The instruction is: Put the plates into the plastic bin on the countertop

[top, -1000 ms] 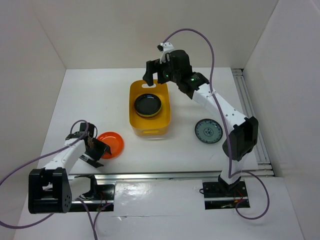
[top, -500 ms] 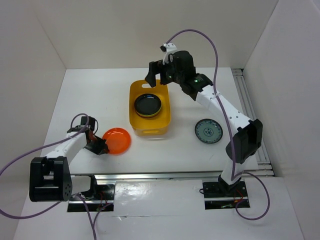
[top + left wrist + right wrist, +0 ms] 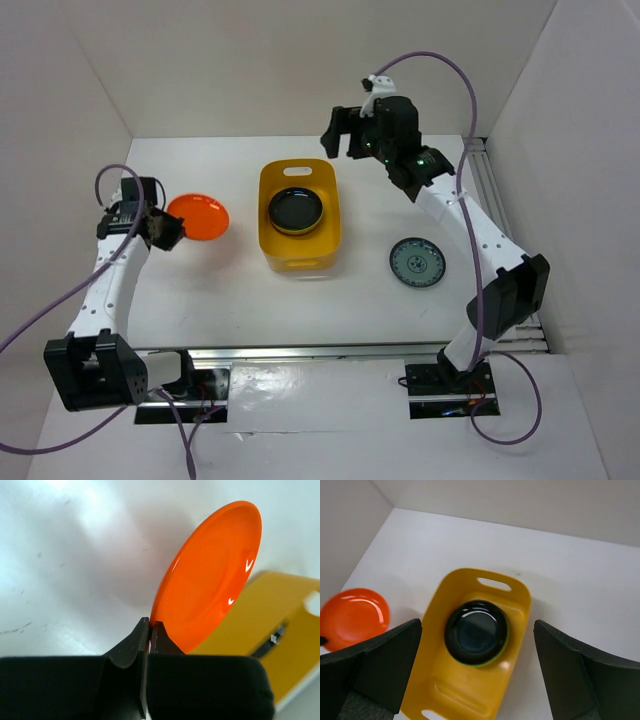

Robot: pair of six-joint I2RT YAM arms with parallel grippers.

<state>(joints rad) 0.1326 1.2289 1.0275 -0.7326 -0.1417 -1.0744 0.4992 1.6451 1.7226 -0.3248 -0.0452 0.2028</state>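
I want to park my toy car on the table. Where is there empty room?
The biggest bare patch of countertop lies between the plastic bin, the patterned plate and the near rail. More lies behind the bin. It is busy where the left tool grips the orange plate.

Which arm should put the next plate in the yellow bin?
Left. The left gripper pinches the orange plate by its rim, tilted, beside the yellow bin. The right gripper hangs empty, jaws open, behind the bin.
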